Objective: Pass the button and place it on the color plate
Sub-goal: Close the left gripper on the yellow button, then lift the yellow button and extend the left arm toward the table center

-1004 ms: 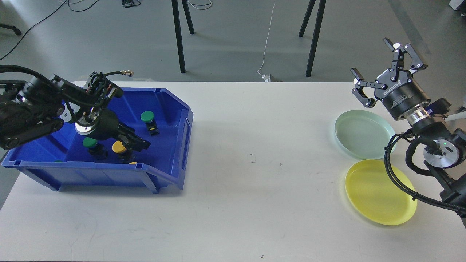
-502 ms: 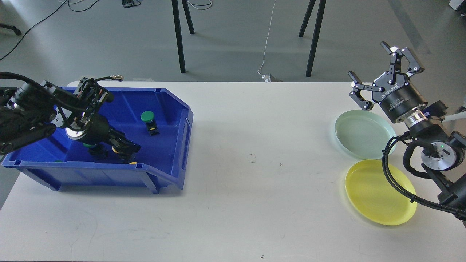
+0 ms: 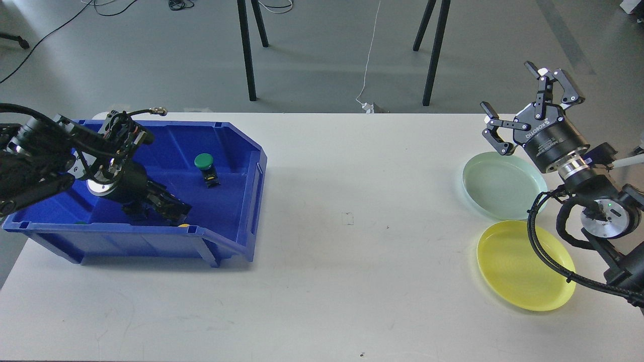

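A blue bin (image 3: 255, 166) stands on the left of the white table. A green button (image 3: 204, 162) on a black base stands in it near the back right. My left gripper (image 3: 171, 207) is low in the bin's front part, dark and seen from the side. It covers the spot where a yellow and a green button stood, so both are hidden. A sliver of yellow (image 3: 183, 225) shows at the front rim. My right gripper (image 3: 509, 88) is open and empty, raised above the far edge of the pale green plate (image 3: 503, 185). The yellow plate (image 3: 526, 265) lies in front of it.
The white table (image 3: 352, 251) stretches between the bin and the plates. Black stand legs (image 3: 246, 50) and a white cable are on the floor behind the table. My right arm's cable loops over the yellow plate's right rim.
My left gripper has sunk lower and moved left in the bin, now covering the yellow and green buttons that showed beside it. My right gripper shifted slightly down and left.
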You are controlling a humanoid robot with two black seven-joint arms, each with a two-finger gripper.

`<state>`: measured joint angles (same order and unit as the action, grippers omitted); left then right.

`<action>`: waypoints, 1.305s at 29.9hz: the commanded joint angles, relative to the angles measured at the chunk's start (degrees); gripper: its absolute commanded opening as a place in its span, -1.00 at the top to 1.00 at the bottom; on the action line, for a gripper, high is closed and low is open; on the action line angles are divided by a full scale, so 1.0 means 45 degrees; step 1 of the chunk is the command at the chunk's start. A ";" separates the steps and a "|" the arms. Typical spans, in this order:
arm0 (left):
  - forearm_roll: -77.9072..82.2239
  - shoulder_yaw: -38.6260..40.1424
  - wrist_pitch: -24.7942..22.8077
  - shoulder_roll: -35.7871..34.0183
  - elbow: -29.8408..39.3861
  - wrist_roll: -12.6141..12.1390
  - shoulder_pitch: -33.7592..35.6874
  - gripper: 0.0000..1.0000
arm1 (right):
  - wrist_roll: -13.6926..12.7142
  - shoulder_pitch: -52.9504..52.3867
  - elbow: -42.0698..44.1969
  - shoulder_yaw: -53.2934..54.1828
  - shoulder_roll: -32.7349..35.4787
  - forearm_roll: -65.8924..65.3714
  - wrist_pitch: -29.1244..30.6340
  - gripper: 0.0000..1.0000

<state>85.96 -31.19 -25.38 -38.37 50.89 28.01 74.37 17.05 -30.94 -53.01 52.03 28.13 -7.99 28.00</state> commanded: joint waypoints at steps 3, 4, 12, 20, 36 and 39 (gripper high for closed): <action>0.0000 0.0016 -0.0005 -0.0320 0.0020 -0.0002 -0.0179 -0.50 | 0.0000 0.0020 0.0021 0.0000 -0.0039 -0.0001 0.0000 -0.98; 0.0000 0.0016 -0.0005 -0.0339 0.0020 -0.0002 -0.0199 -0.49 | 0.0000 0.0001 0.0021 0.0000 -0.0039 -0.0001 0.0000 -0.98; 0.0000 0.0036 -0.0005 -0.0378 0.0078 -0.0002 -0.0218 -0.23 | 0.0000 0.0020 0.0021 0.0000 -0.0039 -0.0001 0.0000 -0.98; 0.0000 0.0036 0.0034 -0.0340 0.0098 -0.0002 -0.0296 0.42 | 0.0000 0.0118 0.0021 0.0000 -0.0039 -0.0001 0.0000 -0.98; -0.0681 0.3115 -0.0582 -0.2036 0.1386 -0.0002 0.1595 0.79 | -0.0020 0.0098 0.0508 0.0019 0.0156 -0.0001 0.0000 -0.98; -0.2922 0.5634 -0.0582 -0.2468 0.1991 -0.0002 0.1755 0.79 | -0.0039 -0.0272 0.0861 0.0195 0.0351 -0.0001 0.0000 -0.98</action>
<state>81.02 -15.44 -27.78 -47.60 57.38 27.99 81.26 16.91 -30.78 -50.44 52.23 28.94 -7.97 28.00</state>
